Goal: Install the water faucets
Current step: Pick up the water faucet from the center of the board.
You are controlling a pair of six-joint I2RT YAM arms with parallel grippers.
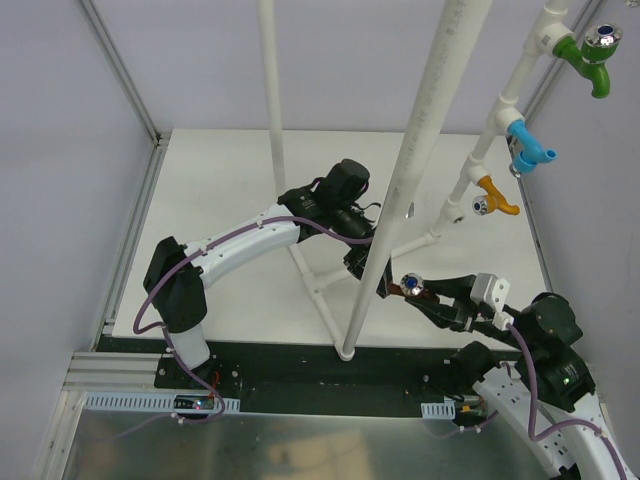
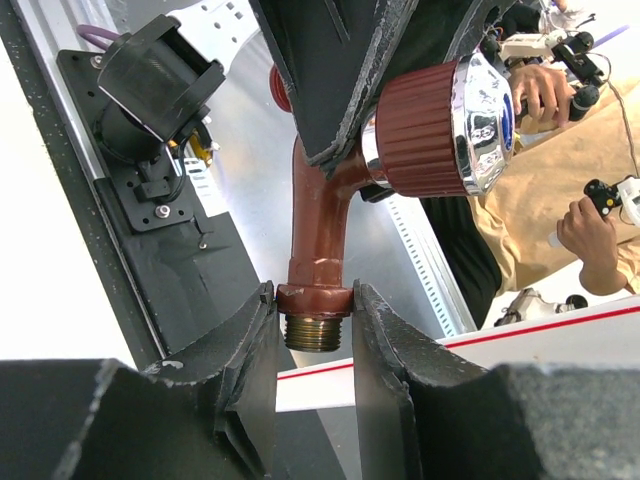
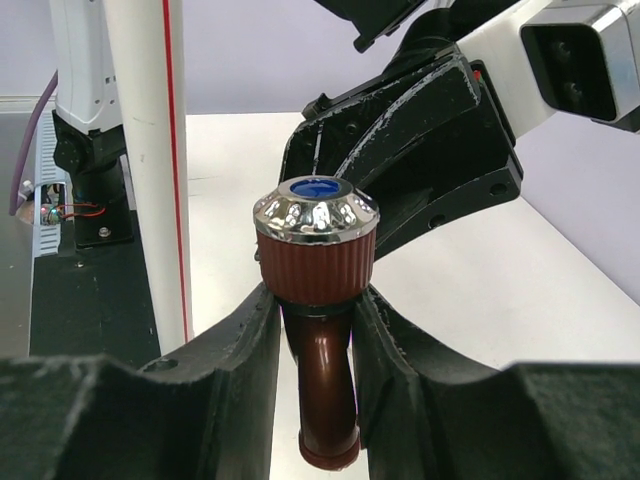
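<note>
A brown faucet (image 1: 412,287) hangs between both grippers above the table's front, just right of the big white pipe (image 1: 425,140). My right gripper (image 3: 316,300) is shut on the brown faucet (image 3: 316,262) just below its ribbed knob, with the chrome cap up and the spout hanging between the fingers. My left gripper (image 2: 314,300) has both jaws pressed against the collar above the brass thread of the brown faucet (image 2: 318,230). Green (image 1: 597,62), blue (image 1: 530,150) and orange (image 1: 497,202) faucets sit on the slanted white pipe at the right.
The white PVC frame stands on the table with an upright pipe (image 1: 272,100) at the back and floor pipes (image 1: 322,290) under the left arm. A red-lined white pipe (image 3: 150,150) stands close to the left of the right gripper. People (image 2: 540,200) show beyond the bench.
</note>
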